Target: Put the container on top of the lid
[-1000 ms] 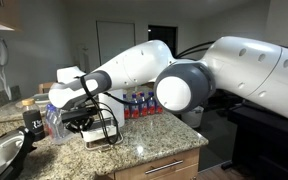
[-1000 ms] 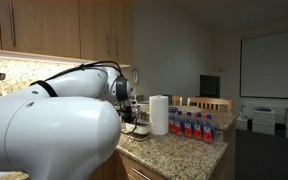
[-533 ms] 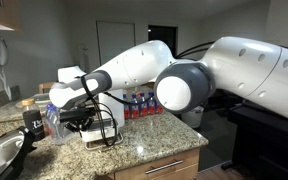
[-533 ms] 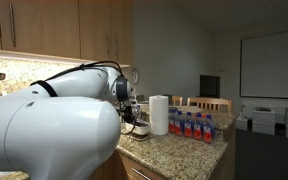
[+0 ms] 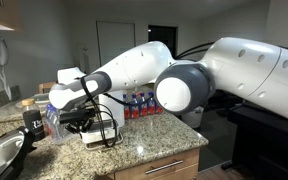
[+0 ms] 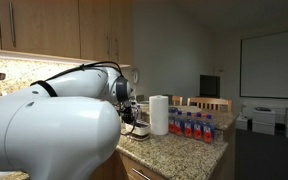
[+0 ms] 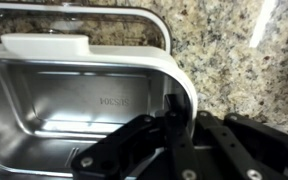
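Gripper (image 7: 174, 108): pinching the tub's right wall, one finger inside and one outside.
Tub (image 7: 79, 100): held, at 10 o'clock from the fingers; long side runs 9 to 3.
Lid (image 7: 134, 14): flat on the counter (image 7: 239, 50), peeking out past the tub at 12 o'clock; long side also 9 to 3.
Next move: probably carry the tub toward 12.

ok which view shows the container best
The wrist view: the container fills most of the frame, its inside and rim plain to see, with the fingers closed on its right wall. In both exterior views the container is only a small pale shape, partly hidden by the arm.
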`<state>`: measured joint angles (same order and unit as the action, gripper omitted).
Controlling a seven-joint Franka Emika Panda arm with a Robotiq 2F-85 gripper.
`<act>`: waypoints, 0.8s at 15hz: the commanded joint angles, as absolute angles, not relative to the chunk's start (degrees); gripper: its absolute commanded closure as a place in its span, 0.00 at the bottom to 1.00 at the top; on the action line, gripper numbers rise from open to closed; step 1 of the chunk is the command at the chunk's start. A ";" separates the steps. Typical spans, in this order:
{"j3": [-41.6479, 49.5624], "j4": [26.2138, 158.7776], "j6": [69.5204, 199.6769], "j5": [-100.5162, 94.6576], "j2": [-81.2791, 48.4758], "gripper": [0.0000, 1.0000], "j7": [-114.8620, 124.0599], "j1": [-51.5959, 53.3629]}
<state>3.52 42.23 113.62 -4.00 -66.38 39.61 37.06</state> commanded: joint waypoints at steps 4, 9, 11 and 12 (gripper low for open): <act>4.07 43.43 114.87 -4.02 -66.26 0.96 41.19 37.16; 4.27 43.72 114.98 -3.82 -66.11 0.96 41.40 37.05; 4.21 43.80 115.05 -3.79 -66.16 0.96 41.42 37.11; 4.27 43.85 115.14 -3.83 -66.21 0.96 41.55 37.16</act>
<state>4.02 42.24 114.18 -4.01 -67.02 39.79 37.02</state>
